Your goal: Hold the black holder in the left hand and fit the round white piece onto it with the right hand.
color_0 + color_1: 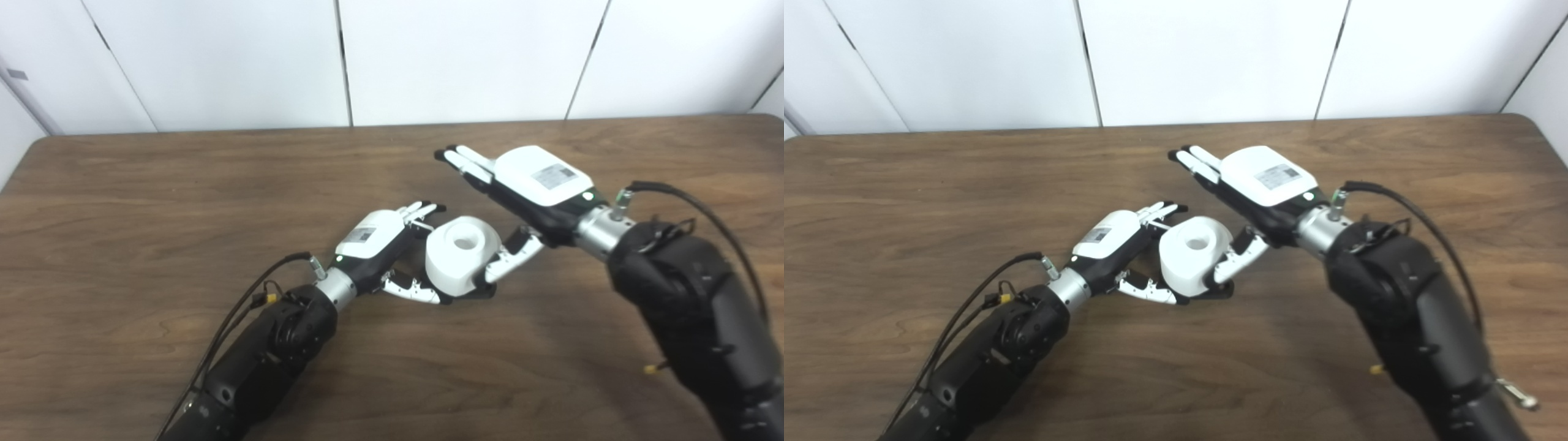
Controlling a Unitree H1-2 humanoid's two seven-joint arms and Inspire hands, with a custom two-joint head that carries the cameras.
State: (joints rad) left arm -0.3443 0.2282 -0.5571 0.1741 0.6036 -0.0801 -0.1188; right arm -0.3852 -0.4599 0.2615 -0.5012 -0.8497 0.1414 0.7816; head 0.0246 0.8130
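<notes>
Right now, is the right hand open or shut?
Mostly open: right hand has fingers stretched out straight; only its thumb touches the round white piece.

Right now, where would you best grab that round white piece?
By its curved outer wall, from the right side. The round white piece has a hole facing up, and the left hand already crowds its left, so the right hand closing across the wall looks safest.

Two head-mounted cameras, set side by side, look steeply down and forward over the dark brown wooden table [184, 184] toward white wall panels [1213, 55]; both close views share the tabletop's middle, the right slightly offset.
</notes>
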